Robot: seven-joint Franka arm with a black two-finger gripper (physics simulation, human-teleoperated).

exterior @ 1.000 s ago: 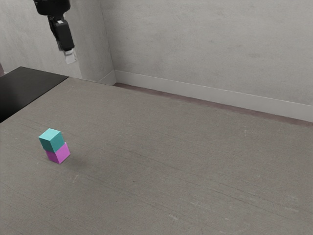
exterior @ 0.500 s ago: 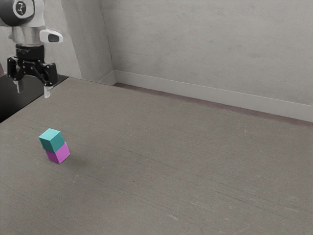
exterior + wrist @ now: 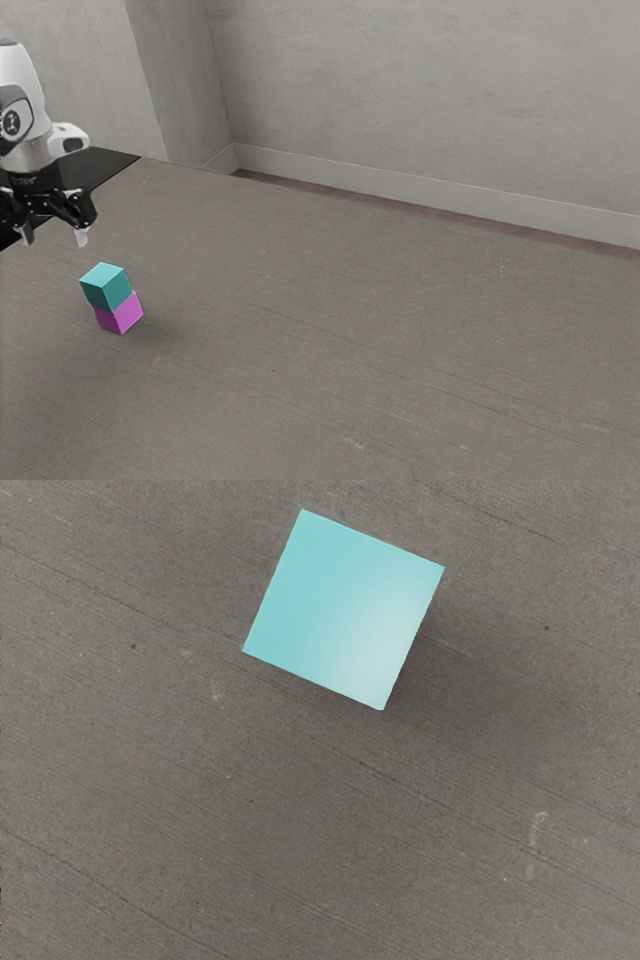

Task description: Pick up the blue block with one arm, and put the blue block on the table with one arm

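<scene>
Fingers lower now; blue block below, apart.

Upper block on lower block; lower block on table, exterior view's left.

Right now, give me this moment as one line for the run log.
gripper: open, empty, raised | blue block: atop pink block | pink block: on table | pick-up: not yet done

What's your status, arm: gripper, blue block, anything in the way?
Gripper open, empty, clear of the stack. Blue block sits atop the pink block. Nothing covers the blue block.
</scene>
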